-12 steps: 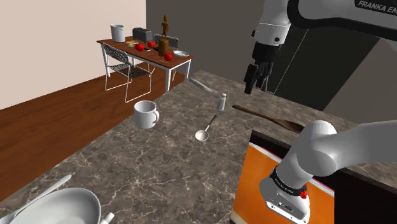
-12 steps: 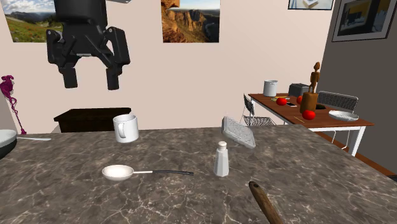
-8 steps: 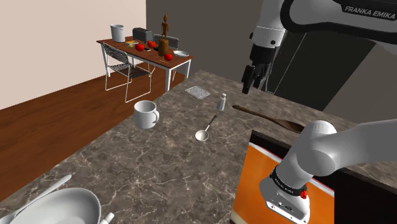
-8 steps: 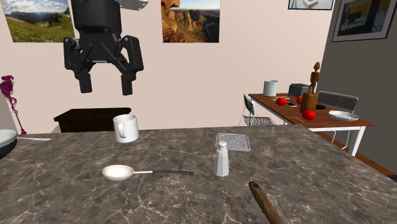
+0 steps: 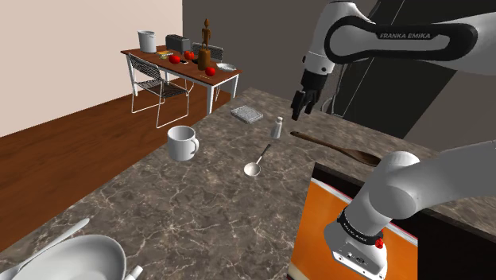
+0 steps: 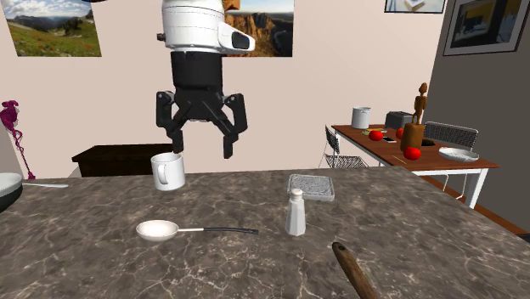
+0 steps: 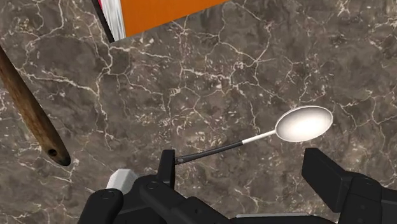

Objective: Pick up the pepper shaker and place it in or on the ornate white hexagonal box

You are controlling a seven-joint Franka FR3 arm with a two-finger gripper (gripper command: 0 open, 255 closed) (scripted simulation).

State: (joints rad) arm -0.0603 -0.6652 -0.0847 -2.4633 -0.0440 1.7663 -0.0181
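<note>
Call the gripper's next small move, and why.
Probably slide the gripper toward the second exterior view's right until over the pepper shaker: it hangs open and empty above the counter, left of the upright shaker there.

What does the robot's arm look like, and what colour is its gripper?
The arm is white and rounded with dark joints. A black band on it reads FRANKA EMIKA in white letters. Its gripper is all black and two-fingered.

mug (image 5: 182, 143), ladle (image 7: 299, 124), wooden spoon (image 5: 334, 147) on marble counter (image 5: 199, 199)
</note>
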